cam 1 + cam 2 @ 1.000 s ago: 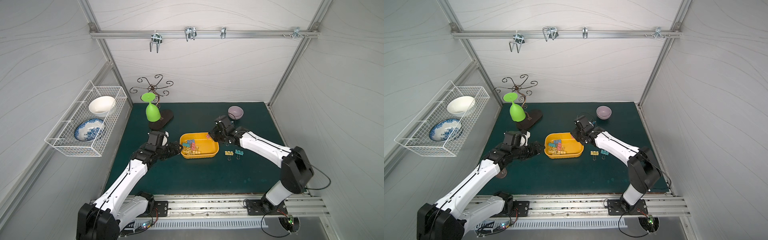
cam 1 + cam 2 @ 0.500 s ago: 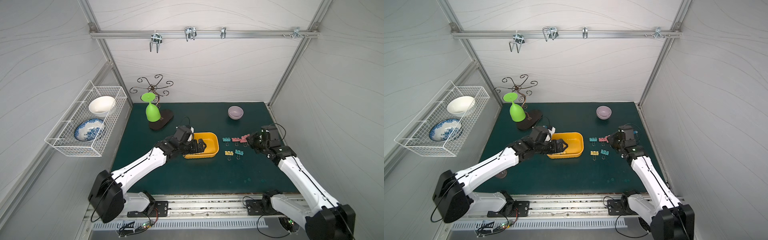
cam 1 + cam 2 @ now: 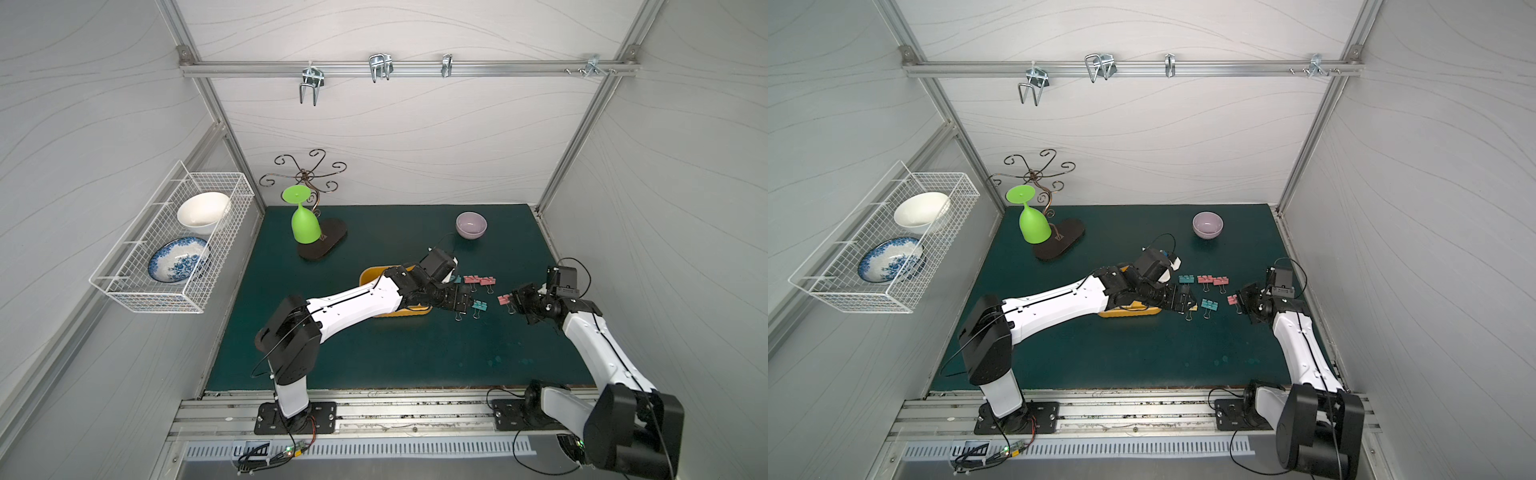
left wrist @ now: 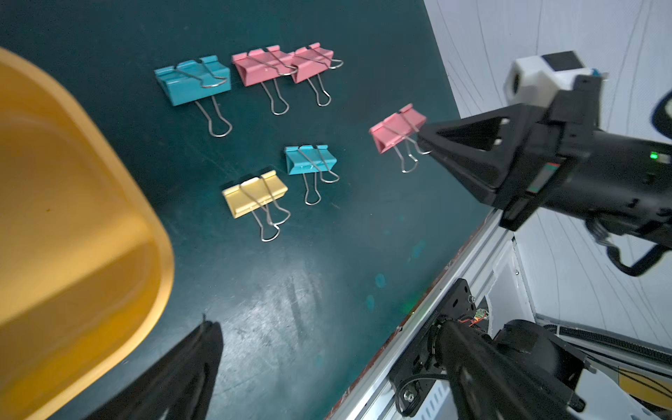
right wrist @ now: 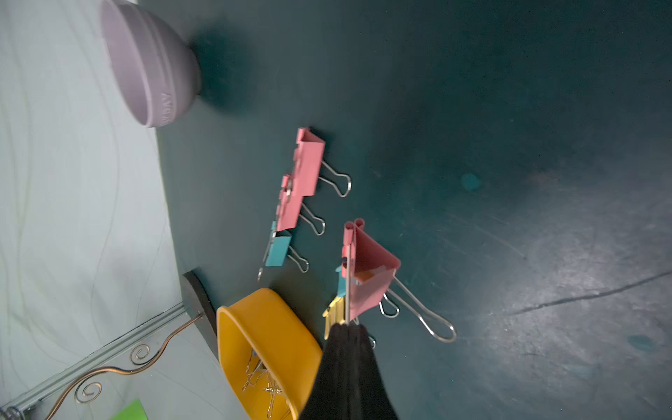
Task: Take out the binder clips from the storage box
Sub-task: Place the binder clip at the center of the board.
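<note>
Far left, wall basket (image 3: 153, 300) with two bowls (image 3: 203, 212). Centre, yellow box (image 5: 254, 316) mostly under left arm (image 3: 353, 305), apparently holding a few clips (image 5: 262, 378). Left claw (image 3: 460, 303) spread wide, now beyond box, previously inside. Five loose clips (image 4: 311, 160) on mat (image 3: 395, 353). Right claw (image 4: 422, 140) pinching pink clip (image 4: 396, 132).

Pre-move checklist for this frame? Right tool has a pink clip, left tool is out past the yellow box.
1. Right tool shut on the pink clip, gripping its wire handle: ok.
2. Pink clip outside the storage box, over the mat: ok.
3. Pink clip touching the mat: cannot tell.
4. Left tool open, holding nothing: ok.
5. Yellow clip flat on the mat, free of both tools: ok.
6. Storage box emptied: not ok, leftover clips show inside.
</note>
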